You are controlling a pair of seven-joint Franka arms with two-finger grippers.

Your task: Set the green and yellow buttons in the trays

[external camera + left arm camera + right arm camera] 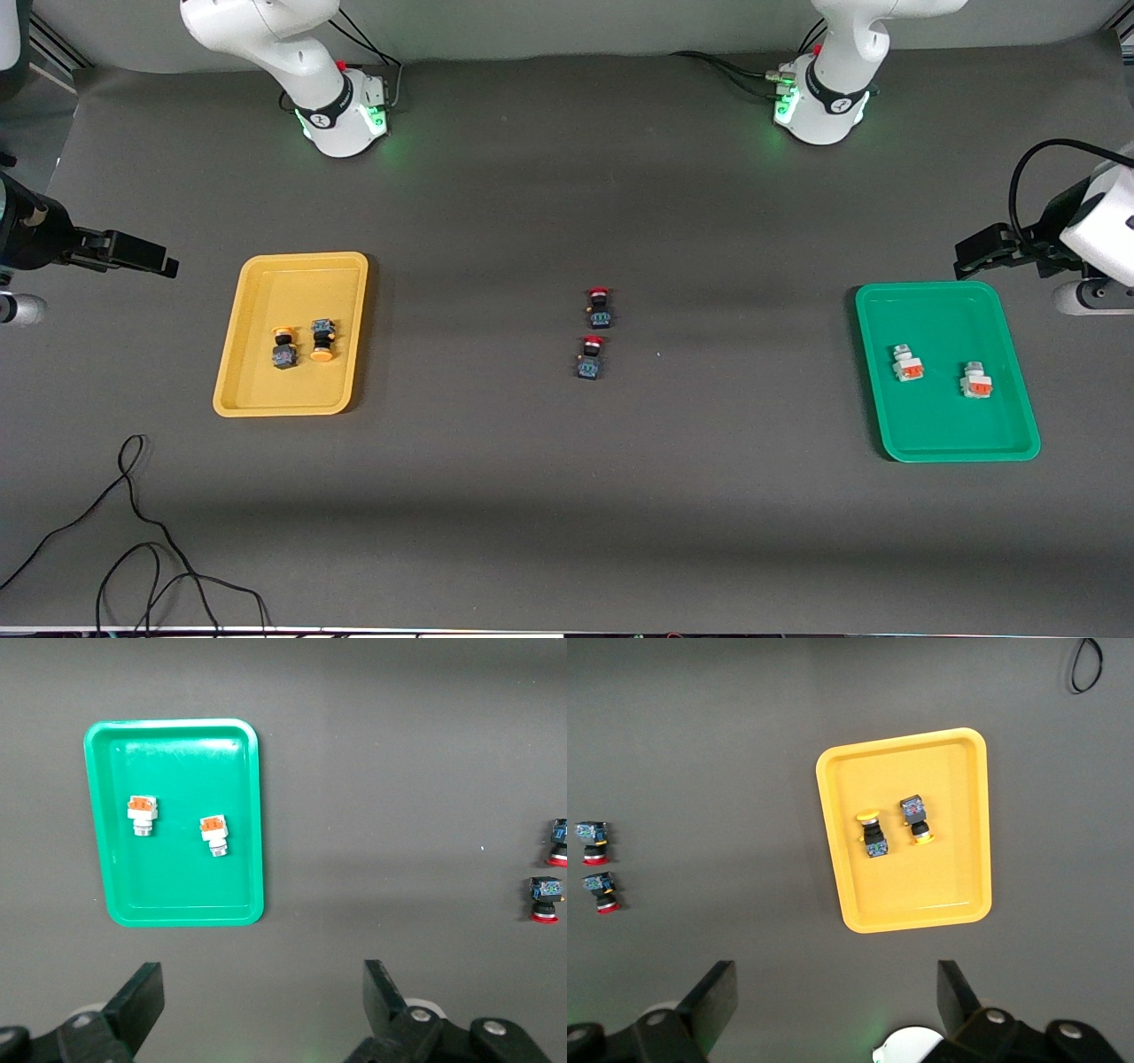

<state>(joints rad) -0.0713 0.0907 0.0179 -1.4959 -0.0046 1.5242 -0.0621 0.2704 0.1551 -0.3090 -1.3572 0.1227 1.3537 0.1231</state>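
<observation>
Yellow-capped buttons, two of them with black bodies [283,347] [322,340], lie side by side in the yellow tray [257,399] at the middle left of the front view, one cap pointing up the frame and the other down. Two whitish-grey buttons with orange-red blocks [907,363] [975,381] lie a little apart in the green tray [948,447] at the middle right. Between the trays, on the dark tabletop [567,496] at frame centre, two red-capped switches [599,307] [591,356] sit one below the other, well apart from both trays.

The left hand [977,253] hangs at the right edge of the front view, over bare tabletop just above the green tray; its arm is cut off by the frame. In the left wrist view its fingers [142,1005] stand wide apart with nothing between them. The right hand [151,257] hangs at the left edge, over tabletop up and left of the yellow tray, fingers [713,997] likewise spread and empty. The left arm waits; the right arm is moving slowly.

A black cable [133,532] loops across the lower left corner and runs out of frame. Markings on the switch bodies are too small to read.
</observation>
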